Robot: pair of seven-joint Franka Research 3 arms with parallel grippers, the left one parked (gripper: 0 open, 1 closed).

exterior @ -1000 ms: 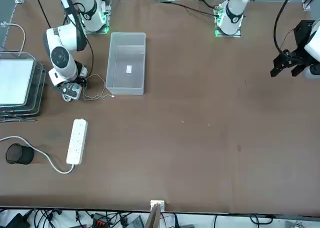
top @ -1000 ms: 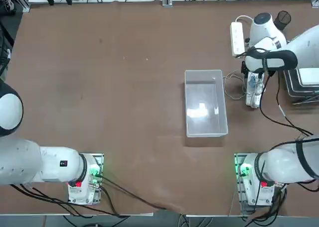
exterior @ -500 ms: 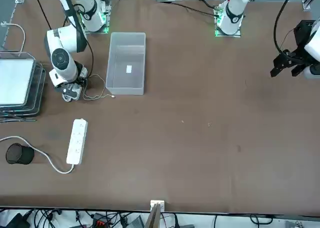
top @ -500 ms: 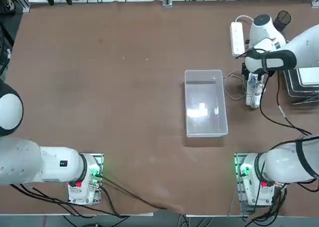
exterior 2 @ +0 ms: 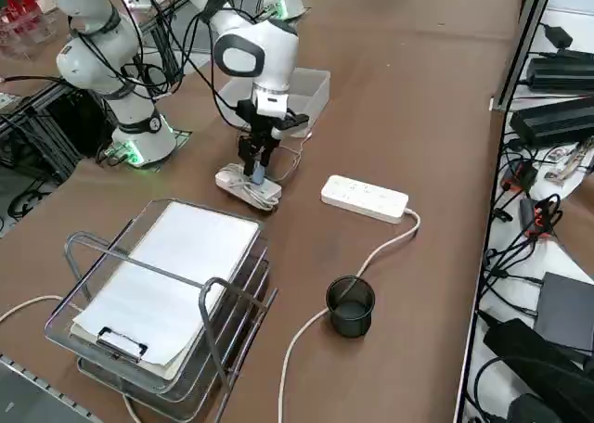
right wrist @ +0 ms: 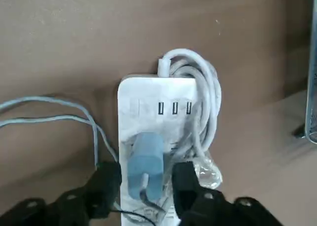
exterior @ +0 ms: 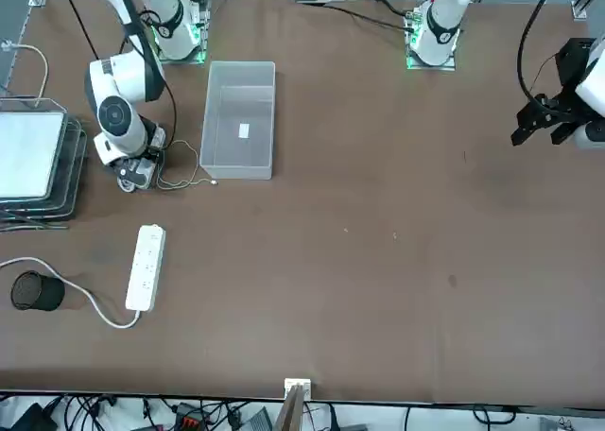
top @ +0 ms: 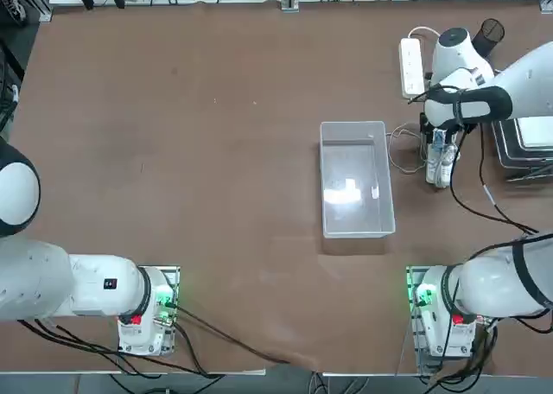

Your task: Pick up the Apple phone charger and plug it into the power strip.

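The right gripper (right wrist: 147,171) is lowered over a white rectangular bar wound with its own thick white cord (right wrist: 129,99). Its two black fingers stand moderately wide, one on each side of the Apple phone charger, a small pale plug block (right wrist: 145,161), with a gap visible at each side of the block. The charger sits on the bar, beside the wound cord, and its thin pale cable (right wrist: 47,101) loops out over the brown table (top: 233,92) towards a clear plastic tray (top: 357,221).

The tray is rectangular and open-topped, lying to the left of the wound bar; inside it, a small white label (exterior: 244,130) shows on the floor.

The power strip, a plain white socket bar (exterior 2: 365,198), lies farther from the arms' bases than the wound bar, apart from it. One thick white cord (exterior 2: 288,358) leaves its end and runs past a round black mesh cup (exterior 2: 350,312), which stands upright with its mouth up; its contents cannot be made out.

To the right of the wound bar is a tiered metal wire rack (exterior 2: 209,390). Its top tier holds white paper (exterior 2: 186,265) under a dark metal clip (exterior 2: 121,344).
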